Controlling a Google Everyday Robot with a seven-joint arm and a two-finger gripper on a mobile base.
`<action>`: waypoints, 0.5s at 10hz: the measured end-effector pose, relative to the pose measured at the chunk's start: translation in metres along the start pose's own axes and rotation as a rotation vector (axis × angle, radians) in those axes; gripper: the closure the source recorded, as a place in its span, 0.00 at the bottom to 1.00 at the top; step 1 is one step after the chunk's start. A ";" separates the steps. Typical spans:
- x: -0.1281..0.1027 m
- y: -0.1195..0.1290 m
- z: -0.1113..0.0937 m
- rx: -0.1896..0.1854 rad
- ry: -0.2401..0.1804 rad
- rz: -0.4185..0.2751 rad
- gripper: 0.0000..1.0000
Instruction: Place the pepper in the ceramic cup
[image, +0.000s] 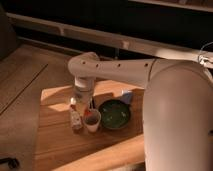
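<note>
The ceramic cup (92, 121) is small and pale and stands on the wooden table (60, 140), between a slender pale bottle (76, 119) and a dark green bowl (115, 114). A small red-orange spot, the pepper (89, 113), shows at the cup's mouth. My gripper (86, 104) hangs straight down from the white arm (115, 67), just above and slightly left of the cup, right over the pepper. I cannot tell whether the pepper is inside the cup or still at the gripper's tip.
A small blue object (127, 96) lies behind the bowl. My large white body (180, 120) fills the right side. The table's left edge (40, 125) drops to the floor, and a dark ledge (100, 35) runs along the back.
</note>
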 end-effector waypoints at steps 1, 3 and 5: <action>0.000 0.000 0.000 0.000 0.001 -0.001 0.95; -0.001 -0.001 0.000 0.001 0.005 -0.008 0.95; 0.001 -0.008 0.010 0.027 0.087 -0.035 0.95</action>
